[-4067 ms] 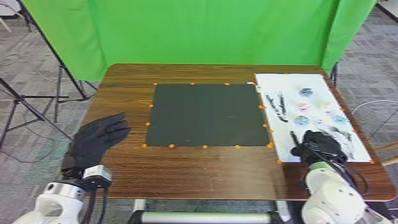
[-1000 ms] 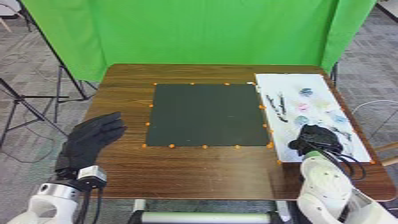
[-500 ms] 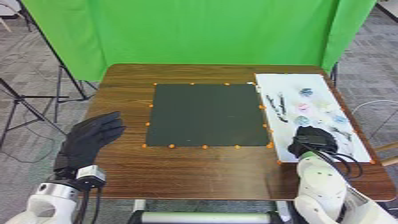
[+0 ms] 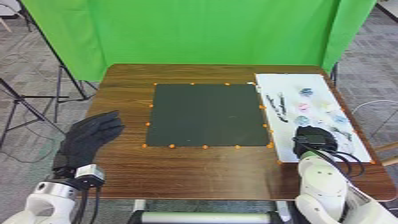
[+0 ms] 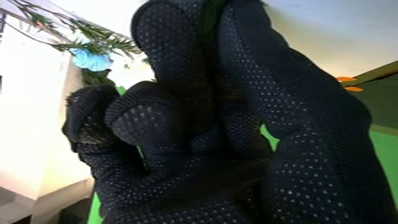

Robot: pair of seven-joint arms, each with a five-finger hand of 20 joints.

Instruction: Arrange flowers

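Over the near part of the white sheet (image 4: pixel 289 82) is my right hand (image 4: pixel 313 136). In the right wrist view, the curled fingers and thumb of my right hand (image 5: pixel 191 135) pinch a dark green stem (image 5: pixel 211 20). A blue flower (image 5: pixel 91 60) and leafy green sprigs (image 5: pixel 89 36) lie beyond the fingertips. Farther up the sheet are a blue-grey flower (image 4: pixel 306 92), a pink flower (image 4: pixel 304 107), a pale yellow flower (image 4: pixel 330 107) and dark branches (image 4: pixel 282 106). My left hand (image 4: pixel 84 137) is open at the table's left side, with nothing in it.
A dark green board (image 4: pixel 209 115), edged with small orange dots, lies flat in the middle of the brown table (image 4: pixel 213 175), just left of the white sheet. Behind the table hangs a green curtain (image 4: pixel 213 35). A black stand (image 4: pixel 60 95) is on the floor at the left.
My right hand has shifted slightly left and away from the table's near edge, and a dark stick beside it is now out of sight. My left hand has drifted a little left.
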